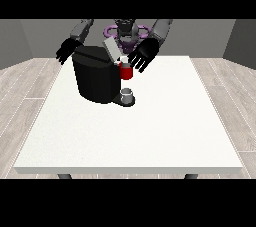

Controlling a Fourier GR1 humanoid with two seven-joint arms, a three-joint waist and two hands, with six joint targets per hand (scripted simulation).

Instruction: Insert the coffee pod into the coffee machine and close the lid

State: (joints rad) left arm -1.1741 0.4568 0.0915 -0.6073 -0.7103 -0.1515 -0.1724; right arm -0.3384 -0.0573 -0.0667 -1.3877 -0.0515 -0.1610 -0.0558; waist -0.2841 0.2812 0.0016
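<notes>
You have the coffee machine (95,78) standing on the white table (150,136) toward its far edge, left of the middle as you see it, with its lid (111,48) tilted up and open. A red thing at the machine (126,72) sits under the raised lid on the machine's right side. Below it, on the machine's low base, rests a small grey thing (127,93); it is the cup, not the coffee pod, which shows whitish just above the red thing. It looks squat and upright, its axis vertical, with no clear sideways heading.

The hand at the view's right (142,55) hangs just above and to the right of the red thing, near the far edge, with fingers spread and straight, pointing down toward the table; it has the white coffee pod at its fingertips. The hand at the view's left (66,50) hovers beyond the machine's far left corner, fingers also spread downward, and it appears empty.

The relation to watch: the grey thing lies below the right-side hand and nearer the camera, slightly to its left, with the red thing between them. That hand is clearly the nearer one; the other has the machine's whole body in its way. You would judge the pod about to go into the red thing, with the lid yet to be closed.
</notes>
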